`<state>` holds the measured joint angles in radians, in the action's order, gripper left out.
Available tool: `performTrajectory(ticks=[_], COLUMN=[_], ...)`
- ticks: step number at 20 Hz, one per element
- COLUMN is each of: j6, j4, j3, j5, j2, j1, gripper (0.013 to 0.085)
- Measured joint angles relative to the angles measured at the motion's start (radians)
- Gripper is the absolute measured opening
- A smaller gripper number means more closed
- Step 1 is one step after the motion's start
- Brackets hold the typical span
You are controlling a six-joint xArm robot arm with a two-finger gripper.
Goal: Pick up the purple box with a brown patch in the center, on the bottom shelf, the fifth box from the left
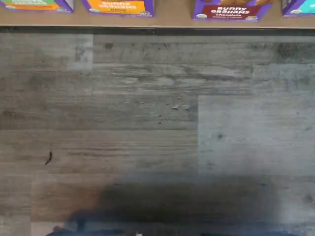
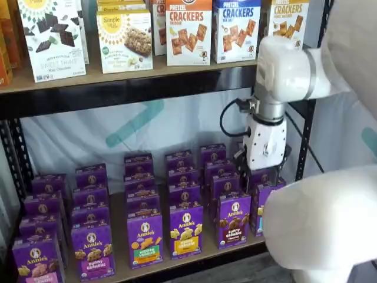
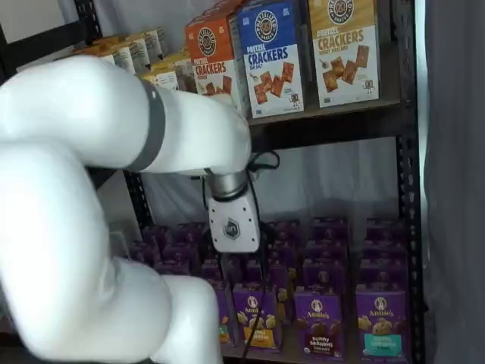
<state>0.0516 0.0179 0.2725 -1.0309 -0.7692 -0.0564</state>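
The purple box with dark brown bunny cookies stands upright at the front of the bottom shelf in both shelf views [image 2: 234,219] [image 3: 318,323]. Its "Bunny Grahams Chocolate" lower edge shows in the wrist view [image 1: 231,10]. The bottom shelf is a tan board [image 2: 206,254] [image 3: 292,356] [image 1: 170,20]. My gripper [image 2: 259,173] [image 3: 236,262] hangs in front of the rack, above and slightly left of the box's row. Its white body shows clearly. The black fingers blend into the dark boxes behind, so no gap can be read. It holds nothing that I can see.
Other purple cartons stand in rows beside it: one with yellow crackers [image 2: 186,230], one with an orange band [image 2: 145,233], one with a teal band [image 3: 381,323]. Cracker cartons [image 2: 188,32] fill the upper shelf. A black rack post [image 2: 304,141] stands at right. Grey wood floor [image 1: 157,123] lies below.
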Motion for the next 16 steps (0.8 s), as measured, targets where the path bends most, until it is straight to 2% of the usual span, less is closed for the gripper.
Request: performTrajectory(ticks=[6, 16], j6=[0.013, 0.025], j4=[-0.009, -0.006], j3=[-0.016, 0.010], j5=[0.233, 0.531], j2=[0.228, 0.553], j1=[-0.014, -0.018], gripper=[0.0850, 0.0850])
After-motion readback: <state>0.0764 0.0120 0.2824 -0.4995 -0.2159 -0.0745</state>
